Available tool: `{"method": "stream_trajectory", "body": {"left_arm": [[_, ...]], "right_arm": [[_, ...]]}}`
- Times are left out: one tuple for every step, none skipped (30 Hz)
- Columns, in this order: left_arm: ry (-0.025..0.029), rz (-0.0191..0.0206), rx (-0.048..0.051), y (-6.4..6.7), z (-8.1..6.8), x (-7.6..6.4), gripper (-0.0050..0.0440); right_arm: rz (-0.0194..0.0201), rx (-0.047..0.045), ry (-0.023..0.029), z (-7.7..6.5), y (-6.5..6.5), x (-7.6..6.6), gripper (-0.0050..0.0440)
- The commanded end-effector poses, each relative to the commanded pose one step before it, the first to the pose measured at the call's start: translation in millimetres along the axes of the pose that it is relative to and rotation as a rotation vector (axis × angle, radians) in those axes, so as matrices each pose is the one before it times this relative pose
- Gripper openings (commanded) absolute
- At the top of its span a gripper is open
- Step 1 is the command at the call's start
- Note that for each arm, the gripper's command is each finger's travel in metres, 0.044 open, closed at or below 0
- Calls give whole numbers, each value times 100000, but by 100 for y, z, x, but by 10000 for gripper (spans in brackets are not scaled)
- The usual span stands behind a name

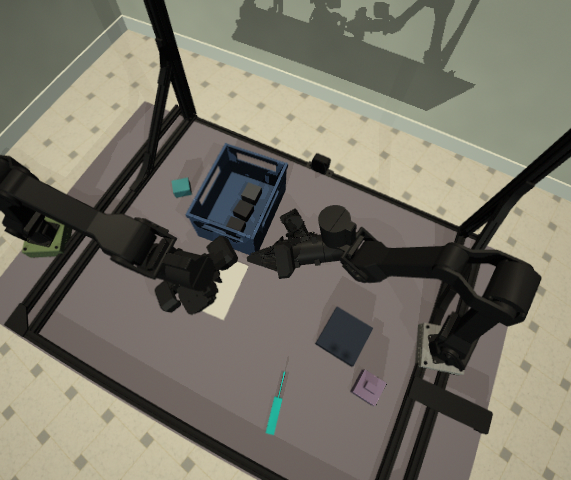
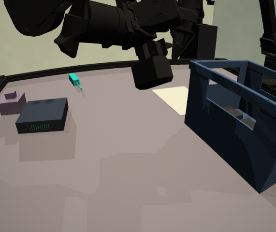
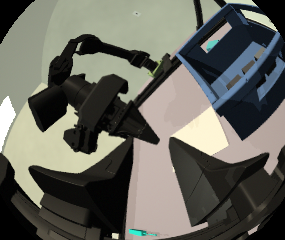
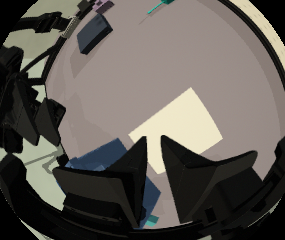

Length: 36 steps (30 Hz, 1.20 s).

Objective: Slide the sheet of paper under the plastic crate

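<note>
The blue plastic crate (image 1: 225, 235) (image 2: 208, 129) (image 3: 247, 120) (image 4: 109, 150) stands upright and looks flat on the table, with three dark blocks (image 1: 250, 192) inside. The cream sheet of paper (image 1: 231, 294) (image 2: 175, 97) (image 3: 207, 132) (image 4: 182, 125) lies flat beside one short side of the crate, a narrow strip of table between them in the right wrist view. My left gripper (image 1: 250, 257) is open and empty, in the air near the crate's corner. My right gripper (image 2: 176, 58) (image 4: 153, 140) is narrowly open and empty, above the table; in the top view its hand hides part of the sheet.
A teal block (image 1: 181, 187) lies beside the crate's far long side. A dark flat box (image 1: 343, 335) (image 2: 44, 109), a pink stepped block (image 1: 369, 387) (image 2: 11, 102) and a teal screwdriver (image 1: 274, 413) (image 2: 74, 79) lie away from the crate. The two hands are close together.
</note>
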<state>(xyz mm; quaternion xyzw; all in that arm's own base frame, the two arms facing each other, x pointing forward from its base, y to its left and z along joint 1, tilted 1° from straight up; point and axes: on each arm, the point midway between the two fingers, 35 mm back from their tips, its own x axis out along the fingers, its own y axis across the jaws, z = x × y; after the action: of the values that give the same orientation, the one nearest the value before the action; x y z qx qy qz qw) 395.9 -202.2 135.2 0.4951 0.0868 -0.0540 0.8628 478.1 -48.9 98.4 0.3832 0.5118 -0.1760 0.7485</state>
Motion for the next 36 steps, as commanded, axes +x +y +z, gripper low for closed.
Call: {"method": "stream_trajectory", "body": {"left_arm": [[-1057, -91, 4169, -704, 208, -589, 150], [-362, 98, 506, -52, 109, -95, 150], [-271, 57, 361, -43, 82, -71, 150], [0, 0, 0, 0, 0, 0, 150], [0, 0, 0, 0, 0, 0, 150], [-492, -76, 465, -119, 148, -129, 150], [-687, -104, 648, -165, 207, -181, 150], [-882, -128, 829, -209, 266, -233, 150], [-1078, -150, 1008, -252, 325, -286, 150], [-1172, -154, 1090, -269, 355, -312, 150], [-1174, -144, 1084, -263, 356, -313, 150], [-1174, -135, 1079, -258, 357, -314, 150], [-1175, -126, 1073, -252, 358, -315, 150], [-1175, -116, 1067, -247, 359, -316, 150], [-1176, -107, 1061, -241, 360, -317, 150], [-1176, -98, 1056, -236, 361, -318, 150], [-1176, -89, 1050, -230, 362, -319, 150], [-1176, -79, 1044, -225, 363, -320, 150], [-1176, -70, 1039, -219, 363, -321, 150], [-1176, -61, 1033, -214, 364, -322, 150], [0, 0, 0, 0, 0, 0, 150], [0, 0, 0, 0, 0, 0, 150], [-1175, -52, 1027, -208, 364, -323, 150], [-1175, -43, 1022, -203, 365, -323, 150], [-947, -35, 1384, -151, 272, -251, 150], [-736, -28, 1723, -104, 187, -183, 150], [-736, -16, 1721, -100, 188, -183, 150], [-736, -4, 1720, -96, 190, -183, 150], [-736, 8, 1718, -92, 191, -183, 150], [-735, 20, 1717, -88, 192, -183, 150], [-735, 32, 1716, -84, 193, -183, 150], [-734, 45, 1714, -80, 194, -183, 150], [-733, 57, 1713, -76, 195, -183, 150], [-732, 69, 1712, -72, 196, -183, 150], [-730, 81, 1710, -68, 197, -183, 150], [-729, 93, 1709, -64, 197, -183, 150]], "right_arm": [[-399, 7803, 4415, -339, 24, 671, 60], [-95, 1364, 735, -84, -5, 71, 60], [-80, 940, 511, -60, -4, 55, 60], [0, 0, 0, 0, 0, 0, 60], [0, 0, 0, 0, 0, 0, 60], [-179, 835, 524, -72, -4, 114, 60], [-258, 1168, 729, -100, -6, 159, 60], [-343, 1502, 931, -128, -10, 204, 60], [-438, 1839, 1128, -155, -15, 249, 60], [-500, 2003, 1215, -166, -19, 270, 60], [-524, 2010, 1204, -164, -23, 271, 60], [-548, 2015, 1192, -162, -26, 271, 60], [-572, 2021, 1179, -160, -29, 271, 60], [-595, 2027, 1166, -157, -32, 271, 60], [-618, 2032, 1152, -155, -36, 271, 60], [-641, 2038, 1138, -152, -39, 271, 60], [-663, 2044, 1123, -150, -42, 271, 60], [-685, 2049, 1108, -147, -44, 271, 60], [-707, 2055, 1093, -144, -47, 272, 60], [-728, 2061, 1077, -142, -50, 272, 60], [0, 0, 0, 0, 0, 0, 60], [0, 0, 0, 0, 0, 0, 60], [-749, 2067, 1060, -139, -52, 272, 60], [-769, 2072, 1043, -136, -55, 272, 60], [-490, 2297, 986, -2, -81, 73, 60], [-220, 2504, 947, 120, -102, -114, 60], [-226, 2510, 945, 120, -99, -117, 60], [-231, 2516, 943, 120, -96, -120, 60], [-237, 2522, 941, 120, -93, -123, 60], [-243, 2527, 939, 120, -90, -126, 60], [-249, 2533, 937, 119, -88, -129, 60], [-255, 2538, 935, 119, -85, -132, 60], [-260, 2544, 934, 119, -82, -135, 60], [-266, 2549, 932, 118, -79, -138, 60], [-272, 2554, 930, 117, -77, -141, 60], [-278, 2559, 929, 117, -74, -144, 60]]}}
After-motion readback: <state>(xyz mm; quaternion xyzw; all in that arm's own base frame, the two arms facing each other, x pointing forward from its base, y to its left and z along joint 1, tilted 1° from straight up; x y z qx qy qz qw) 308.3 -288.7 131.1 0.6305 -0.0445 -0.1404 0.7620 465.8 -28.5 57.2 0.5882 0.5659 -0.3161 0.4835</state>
